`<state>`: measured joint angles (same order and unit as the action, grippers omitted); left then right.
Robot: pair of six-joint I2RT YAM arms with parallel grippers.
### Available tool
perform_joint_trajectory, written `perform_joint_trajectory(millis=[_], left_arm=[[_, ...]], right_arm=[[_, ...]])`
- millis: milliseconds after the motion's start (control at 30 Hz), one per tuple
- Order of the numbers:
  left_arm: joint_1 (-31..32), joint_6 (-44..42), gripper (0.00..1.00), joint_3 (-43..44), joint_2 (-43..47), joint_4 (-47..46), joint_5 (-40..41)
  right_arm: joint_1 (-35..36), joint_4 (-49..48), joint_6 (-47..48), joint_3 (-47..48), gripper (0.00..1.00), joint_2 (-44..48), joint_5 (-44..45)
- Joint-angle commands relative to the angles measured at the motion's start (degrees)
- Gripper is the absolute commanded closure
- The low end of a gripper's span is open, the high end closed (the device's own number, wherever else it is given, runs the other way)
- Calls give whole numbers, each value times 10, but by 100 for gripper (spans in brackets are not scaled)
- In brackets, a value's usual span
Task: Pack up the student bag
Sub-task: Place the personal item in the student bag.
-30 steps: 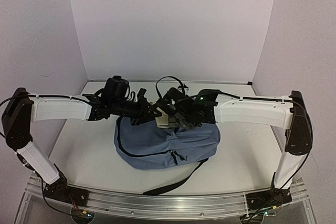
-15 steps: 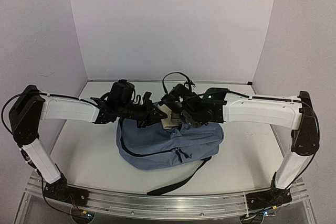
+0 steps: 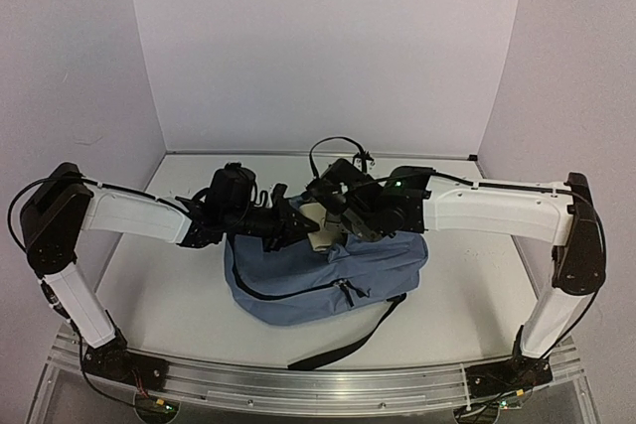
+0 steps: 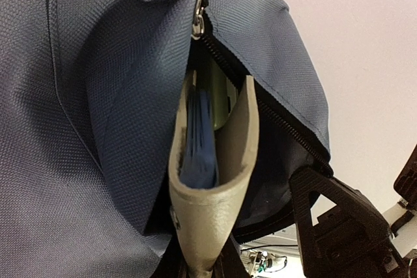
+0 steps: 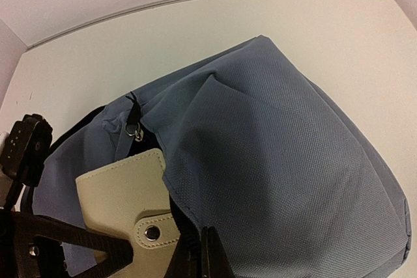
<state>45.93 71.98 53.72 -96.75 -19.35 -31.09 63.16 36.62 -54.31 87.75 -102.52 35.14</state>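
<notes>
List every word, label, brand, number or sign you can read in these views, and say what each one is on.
None: no text can be read in any view.
student bag: plain blue fabric, no label or logo showing.
beige case sticking out of the bag's opening: blank, with only an unmarked metal snap.

My left arm (image 3: 129, 213) and right arm (image 3: 497, 208) match: long white shells between chunky black joint housings, with thin black cables along the top. Toward 12 o'clock a black cable loop (image 3: 333, 146) arches above my wrists, and a green light (image 3: 395, 184) glows on the right one. My left gripper (image 3: 303, 230) and right gripper (image 3: 336, 227) are matt black. At 6 o'clock, black feet bolt to a silver rail (image 3: 318, 384).
</notes>
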Motion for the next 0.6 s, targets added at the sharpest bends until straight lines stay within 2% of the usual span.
perform_joint_trajectory(millis=[0,567], left_arm=[[16,18,100,-22,22,-6,-5],[22,56,100,-30,-7,-77,-30]], right_arm=[[-15,-48,-21,8,100,25,67],[-33,-69,-23,6,100,20,38]])
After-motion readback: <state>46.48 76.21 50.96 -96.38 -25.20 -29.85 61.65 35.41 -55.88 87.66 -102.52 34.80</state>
